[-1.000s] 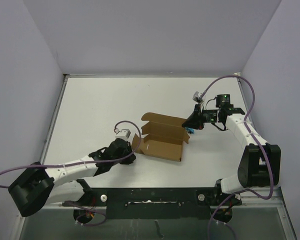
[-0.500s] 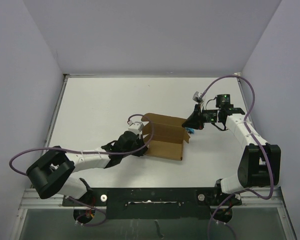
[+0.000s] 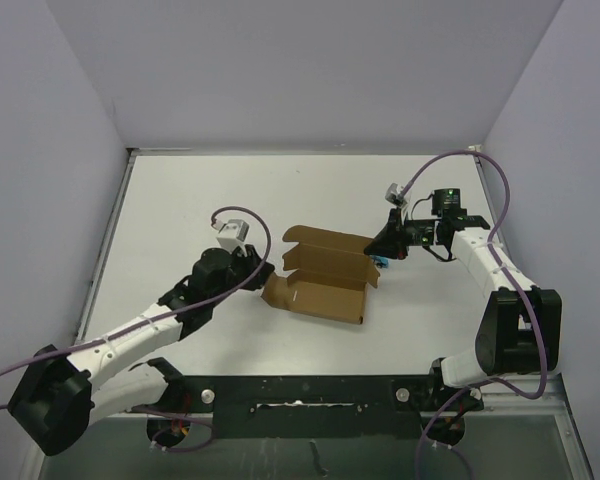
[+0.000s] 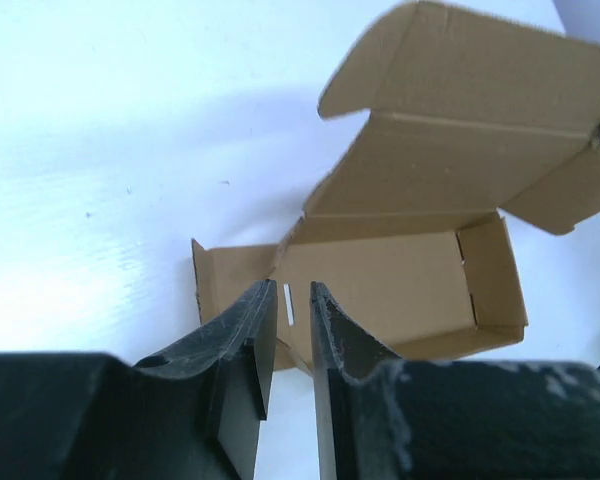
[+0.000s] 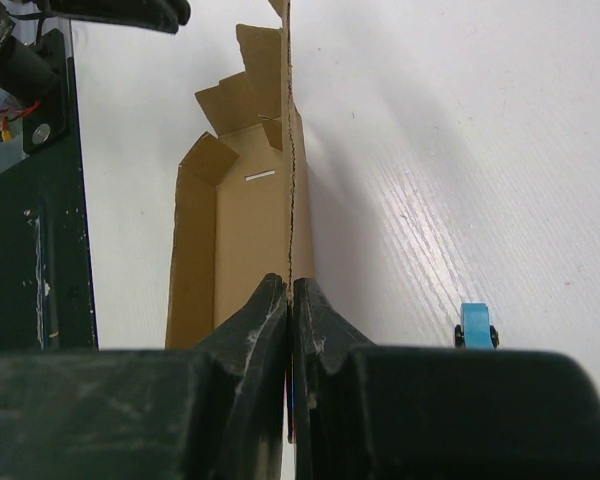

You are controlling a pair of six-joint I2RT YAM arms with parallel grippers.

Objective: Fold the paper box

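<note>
The brown paper box (image 3: 325,290) lies open in the middle of the table, lid panel standing at the back. My right gripper (image 3: 380,247) is shut on the box's right end; in the right wrist view a thin cardboard edge (image 5: 289,200) runs straight into the closed right gripper (image 5: 291,280). My left gripper (image 3: 238,266) hovers left of the box, apart from it. In the left wrist view the left gripper (image 4: 292,290) shows a narrow gap with nothing in it, and the paper box (image 4: 380,280) lies just beyond, its left flap (image 4: 225,280) splayed outward.
A tiny blue object (image 3: 380,263) sits on the table by the box's right end, also seen as a blue object (image 5: 476,325) right of my fingers. The black mounting rail (image 3: 300,390) runs along the near edge. Pale walls close three sides of the white table (image 3: 200,200).
My left gripper has risen from the box's left flap and its jaws have parted a little. The flap has dropped outward. The right arm has not moved.
</note>
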